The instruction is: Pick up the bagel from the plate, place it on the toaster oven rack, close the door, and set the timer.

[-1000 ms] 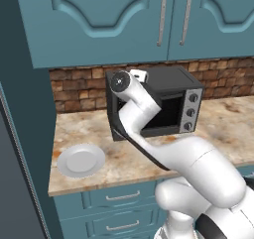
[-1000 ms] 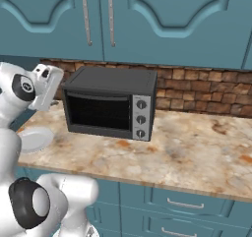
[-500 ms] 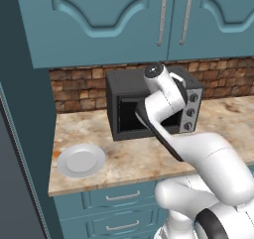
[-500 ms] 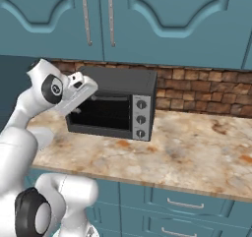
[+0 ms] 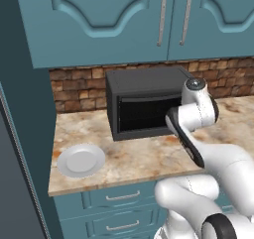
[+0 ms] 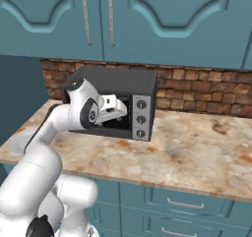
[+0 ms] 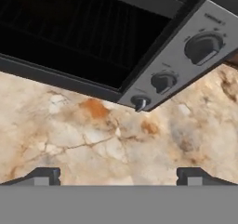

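Your tool [image 7: 119,175] has swung right across the front of the black toaster oven to its silver knobs [image 7: 162,82], wide open, empty.

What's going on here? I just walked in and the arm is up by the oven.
The robot's open, empty gripper hangs in front of the black toaster oven, near its three control knobs, which sit close ahead in the hand view. The oven stands on the marble counter against the brick wall. The plate lies on the counter to the oven's left, and it looks bare, with no bagel on it. The oven's door looks shut, though that is hard to tell.
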